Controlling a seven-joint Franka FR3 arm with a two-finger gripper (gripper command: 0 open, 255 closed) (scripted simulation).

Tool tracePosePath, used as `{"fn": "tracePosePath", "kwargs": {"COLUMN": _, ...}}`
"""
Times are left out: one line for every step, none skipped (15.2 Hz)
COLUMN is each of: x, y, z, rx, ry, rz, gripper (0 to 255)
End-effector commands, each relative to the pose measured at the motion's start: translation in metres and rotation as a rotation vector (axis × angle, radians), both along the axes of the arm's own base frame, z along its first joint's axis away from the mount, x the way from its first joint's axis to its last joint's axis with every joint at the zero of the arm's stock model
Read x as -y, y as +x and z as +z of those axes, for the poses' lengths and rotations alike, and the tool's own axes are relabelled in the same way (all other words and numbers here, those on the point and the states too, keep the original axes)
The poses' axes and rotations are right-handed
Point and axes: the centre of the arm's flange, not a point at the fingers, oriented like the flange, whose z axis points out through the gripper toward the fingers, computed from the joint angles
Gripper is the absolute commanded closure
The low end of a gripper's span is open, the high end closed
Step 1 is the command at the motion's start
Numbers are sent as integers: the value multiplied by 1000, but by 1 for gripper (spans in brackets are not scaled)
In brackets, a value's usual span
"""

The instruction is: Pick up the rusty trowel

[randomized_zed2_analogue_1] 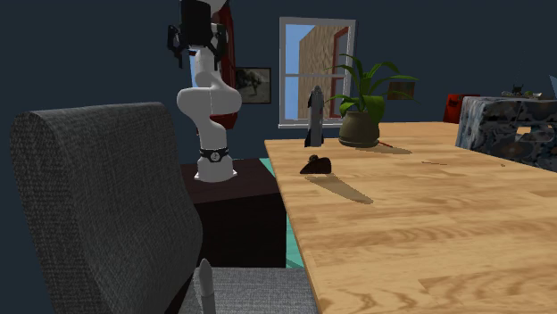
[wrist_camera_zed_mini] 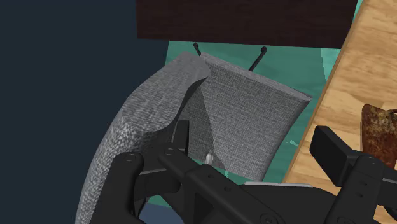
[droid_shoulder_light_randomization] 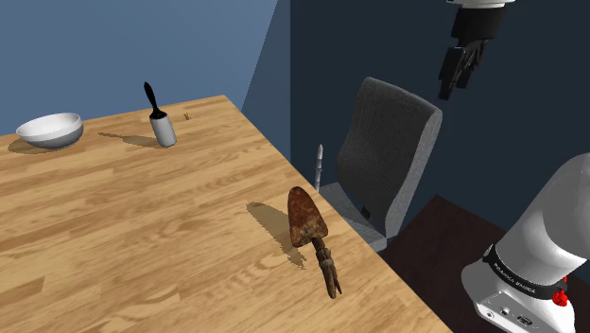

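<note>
The rusty trowel [droid_shoulder_light_randomization: 307, 219] lies on the wooden table [droid_shoulder_light_randomization: 142, 227] close to its edge on the shoulder view's right. Its brown blade points away from the stand and its dark handle [droid_shoulder_light_randomization: 328, 270] points toward the front. My gripper [droid_shoulder_light_randomization: 460, 68] hangs high in the air, off the table, above and beyond the grey chair [droid_shoulder_light_randomization: 386, 151]. It is open and holds nothing. In the wrist view the fingers [wrist_camera_zed_mini: 181, 137] stand apart, one over the chair's back [wrist_camera_zed_mini: 216, 102] and the other over the table's edge, and the trowel's blade [wrist_camera_zed_mini: 380, 127] shows beside the far finger. In the second exterior view the trowel [randomized_zed2_analogue_1: 315, 165] rests near the table's edge.
A white bowl [droid_shoulder_light_randomization: 49, 130] and a lint roller with a black handle [droid_shoulder_light_randomization: 161, 123] stand at the table's far end. A potted plant [randomized_zed2_analogue_1: 359, 120] and a tall dark object [randomized_zed2_analogue_1: 314, 116] stand beyond the trowel. The chair [randomized_zed2_analogue_1: 98, 205] sits against the table's edge.
</note>
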Motion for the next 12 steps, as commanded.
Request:
{"fn": "tracePosePath", "kwargs": {"x": 0, "y": 0, "z": 0, "rx": 0, "ry": 0, "rz": 0, "gripper": 0}}
{"fn": "tracePosePath", "kwargs": {"x": -11, "y": 0, "z": -7, "rx": -1, "ry": 1, "rz": -12, "gripper": 0}}
{"fn": "tracePosePath", "kwargs": {"x": -21, "y": -1, "z": -15, "rx": -2, "ry": 2, "rz": -25, "gripper": 0}}
{"fn": "tracePosePath", "kwargs": {"x": -32, "y": -1, "z": -22, "rx": -3, "ry": 3, "rz": -37, "gripper": 0}}
{"fn": "tracePosePath", "kwargs": {"x": -43, "y": -1, "z": -30, "rx": -4, "ry": 4, "rz": -50, "gripper": 0}}
{"fn": "tracePosePath", "kwargs": {"x": -53, "y": 0, "z": -37, "rx": -5, "ry": 5, "rz": -62, "gripper": 0}}
{"fn": "tracePosePath", "kwargs": {"x": -64, "y": 0, "z": -44, "rx": -6, "ry": 6, "rz": -75, "gripper": 0}}
{"fn": "tracePosePath", "kwargs": {"x": -75, "y": 0, "z": -52, "rx": -7, "ry": 7, "rz": -87, "gripper": 0}}
{"fn": "tracePosePath", "kwargs": {"x": -85, "y": 1, "z": -59, "rx": -8, "ry": 8, "rz": -99, "gripper": 0}}
{"fn": "tracePosePath", "kwargs": {"x": -96, "y": 1, "z": -66, "rx": -9, "ry": 9, "rz": -112, "gripper": 0}}
{"fn": "tracePosePath", "kwargs": {"x": -107, "y": 2, "z": -74, "rx": -10, "ry": 10, "rz": -124, "gripper": 0}}
{"fn": "tracePosePath", "kwargs": {"x": -117, "y": 3, "z": -81, "rx": -10, "ry": 11, "rz": -137, "gripper": 0}}
